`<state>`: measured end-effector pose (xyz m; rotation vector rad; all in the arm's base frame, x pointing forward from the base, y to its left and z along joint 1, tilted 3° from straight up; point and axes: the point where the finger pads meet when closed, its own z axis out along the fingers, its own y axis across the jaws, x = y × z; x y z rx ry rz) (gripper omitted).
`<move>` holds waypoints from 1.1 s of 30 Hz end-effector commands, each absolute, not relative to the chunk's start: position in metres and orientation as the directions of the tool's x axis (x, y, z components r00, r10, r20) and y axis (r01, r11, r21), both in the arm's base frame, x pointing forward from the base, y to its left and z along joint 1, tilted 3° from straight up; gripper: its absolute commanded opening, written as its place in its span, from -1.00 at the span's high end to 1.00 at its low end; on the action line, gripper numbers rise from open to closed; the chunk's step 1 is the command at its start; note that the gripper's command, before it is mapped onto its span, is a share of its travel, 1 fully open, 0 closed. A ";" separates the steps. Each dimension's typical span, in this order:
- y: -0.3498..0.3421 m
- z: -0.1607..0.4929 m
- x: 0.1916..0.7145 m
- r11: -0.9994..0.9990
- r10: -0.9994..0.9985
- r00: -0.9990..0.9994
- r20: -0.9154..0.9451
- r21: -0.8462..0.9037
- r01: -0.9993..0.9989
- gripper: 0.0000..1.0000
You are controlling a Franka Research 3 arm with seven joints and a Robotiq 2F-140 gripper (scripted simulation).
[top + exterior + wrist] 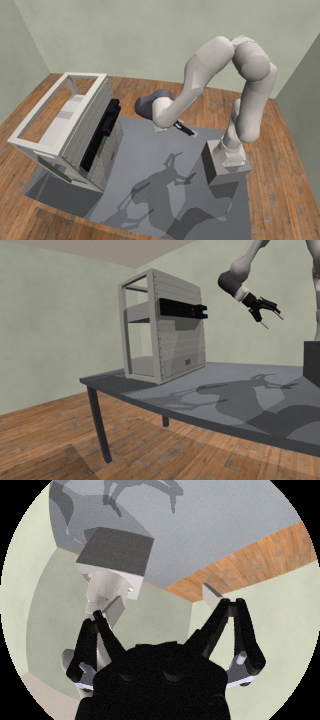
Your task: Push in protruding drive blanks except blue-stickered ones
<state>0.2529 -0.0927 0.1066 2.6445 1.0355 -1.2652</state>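
The grey open-frame rack [38, 121] [152, 348] stands on the left part of the table. A black strip of drive blanks [90, 152] [175, 308] runs across its front, high up. At the strip's right end, two blanks [113, 105] [202, 307] stick out furthest and show blue marks. Beside them sit a red dot [108, 128] [192, 308] and a blue dot [110, 132] [193, 314]. My gripper [187, 127] [273, 320] [161, 596] is open and empty. It hangs in the air well to the right of the rack and faces away from it. The rack is out of the wrist view.
The grey table [155, 155] [232, 374] carries the arm's pedestal [222, 170] [311, 358] [116, 550] at its right side. The wrist view looks at the pedestal, the wall and the wooden floor [267, 556]. The table's front edge [180, 418] lies past the rack.
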 end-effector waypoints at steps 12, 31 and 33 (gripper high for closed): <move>-0.029 0.105 0.256 -0.913 0.404 0.733 -0.547 -0.286 0.290 -1.00; 0.052 0.139 0.297 -0.850 0.093 0.920 -0.381 -0.511 -0.126 -1.00; 0.060 0.146 0.304 -0.821 0.050 0.927 -0.371 -0.543 -0.173 -1.00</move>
